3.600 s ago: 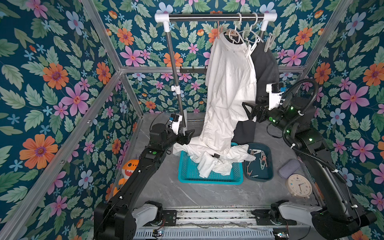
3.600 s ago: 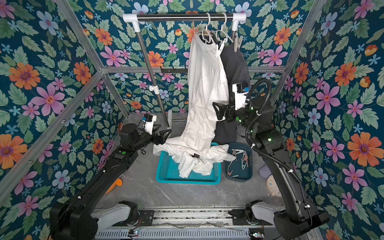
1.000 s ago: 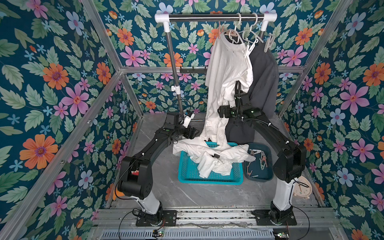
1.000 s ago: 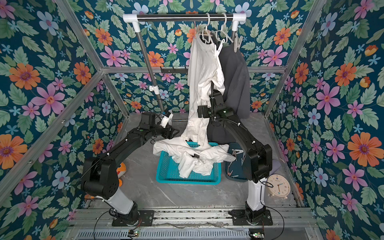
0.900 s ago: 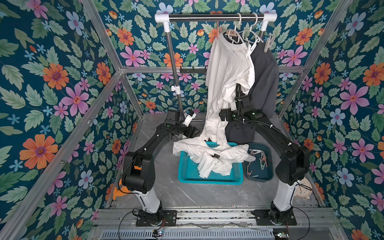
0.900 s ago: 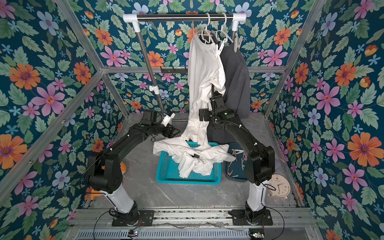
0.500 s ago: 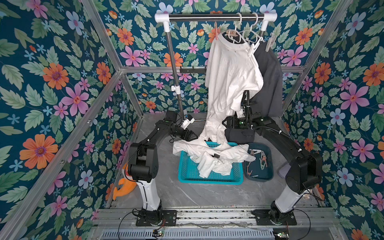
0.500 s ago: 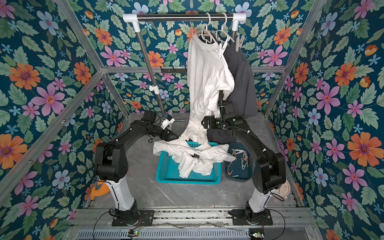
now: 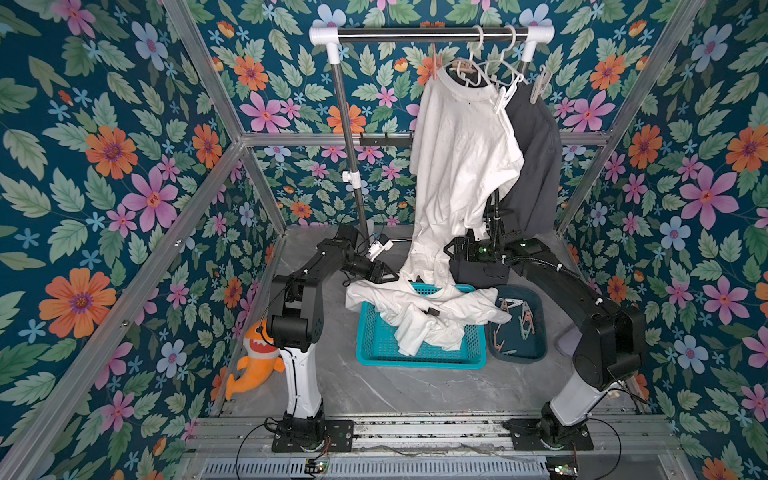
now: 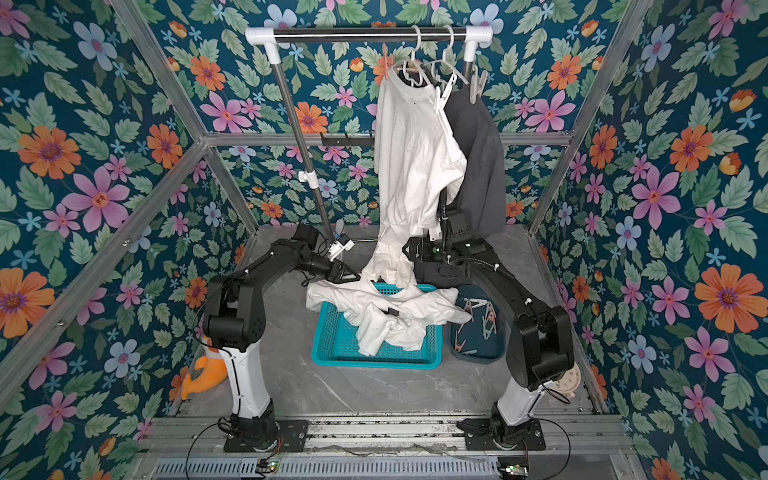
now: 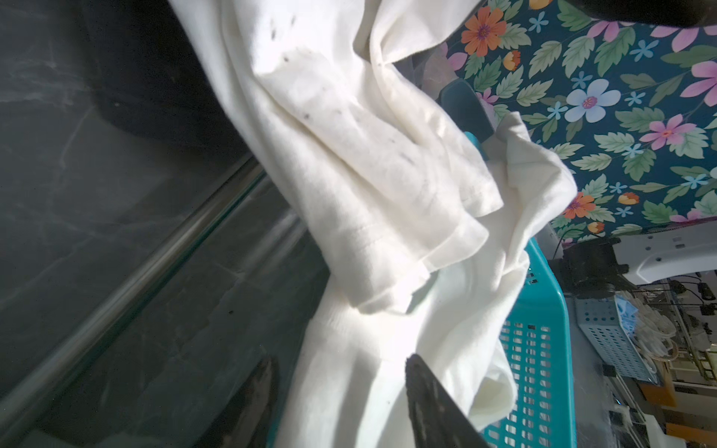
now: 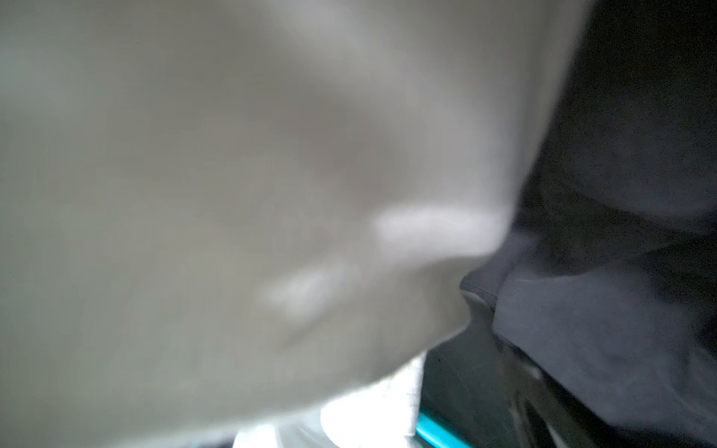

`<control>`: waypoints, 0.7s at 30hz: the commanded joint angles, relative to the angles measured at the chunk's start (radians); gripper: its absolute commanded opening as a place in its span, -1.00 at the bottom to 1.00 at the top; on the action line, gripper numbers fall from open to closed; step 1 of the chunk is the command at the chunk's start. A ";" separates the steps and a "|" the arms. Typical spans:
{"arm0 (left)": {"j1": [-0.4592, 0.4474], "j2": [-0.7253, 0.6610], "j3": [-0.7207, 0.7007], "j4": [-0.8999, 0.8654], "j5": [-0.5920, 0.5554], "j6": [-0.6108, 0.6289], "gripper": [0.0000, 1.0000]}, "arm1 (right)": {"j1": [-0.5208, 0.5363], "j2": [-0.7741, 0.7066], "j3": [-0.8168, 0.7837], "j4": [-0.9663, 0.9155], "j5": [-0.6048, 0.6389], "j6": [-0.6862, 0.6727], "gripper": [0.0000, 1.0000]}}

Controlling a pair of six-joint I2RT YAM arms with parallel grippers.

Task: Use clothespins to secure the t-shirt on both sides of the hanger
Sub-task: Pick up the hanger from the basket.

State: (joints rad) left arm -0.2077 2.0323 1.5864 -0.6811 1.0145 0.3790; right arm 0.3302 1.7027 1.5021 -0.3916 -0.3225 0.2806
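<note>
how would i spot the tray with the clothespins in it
Start at the clothes rail at the back and drop to the floor below it. Beside the teal mesh basket heaped with white cloth sits a smaller tray: dark blue, solid-walled, holding only clothespins.

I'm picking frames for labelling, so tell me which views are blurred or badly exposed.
Right wrist view: smeared throughout, the hanging white t-shirt and dark grey garment too near the lens; only a sliver of teal basket shows. Left wrist view: cloth folds sharp, the t-shirt on the basket glaring white, floor in deep shadow, left gripper soft. Both top views: crisp, evenly lit.
</note>
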 commanded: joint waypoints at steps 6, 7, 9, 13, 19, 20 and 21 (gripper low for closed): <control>-0.009 -0.027 -0.008 -0.009 0.048 0.007 -0.11 | 0.000 -0.005 0.000 0.020 0.017 -0.011 0.97; -0.009 -0.023 -0.007 -0.009 0.049 0.006 -0.15 | 0.000 -0.008 -0.002 0.022 0.017 -0.012 0.97; -0.013 -0.014 -0.003 -0.011 0.055 0.002 -0.27 | 0.001 -0.008 0.000 0.022 0.019 -0.015 0.97; -0.022 -0.016 0.001 -0.021 0.043 0.001 -0.30 | 0.000 0.006 0.005 0.018 0.010 -0.021 0.97; -0.030 -0.009 -0.004 -0.023 0.022 -0.007 -0.27 | 0.003 0.079 0.040 0.020 -0.071 -0.037 0.97; -0.033 -0.007 -0.006 -0.023 0.017 -0.010 -0.27 | 0.006 0.097 0.059 0.008 -0.042 -0.036 0.97; -0.034 -0.005 -0.006 -0.023 0.009 -0.012 -0.28 | 0.007 0.109 0.069 0.005 -0.009 -0.033 0.97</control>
State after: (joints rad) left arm -0.2382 2.0220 1.5806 -0.6876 1.0302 0.3710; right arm 0.3332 1.7905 1.5463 -0.3843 -0.3492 0.2577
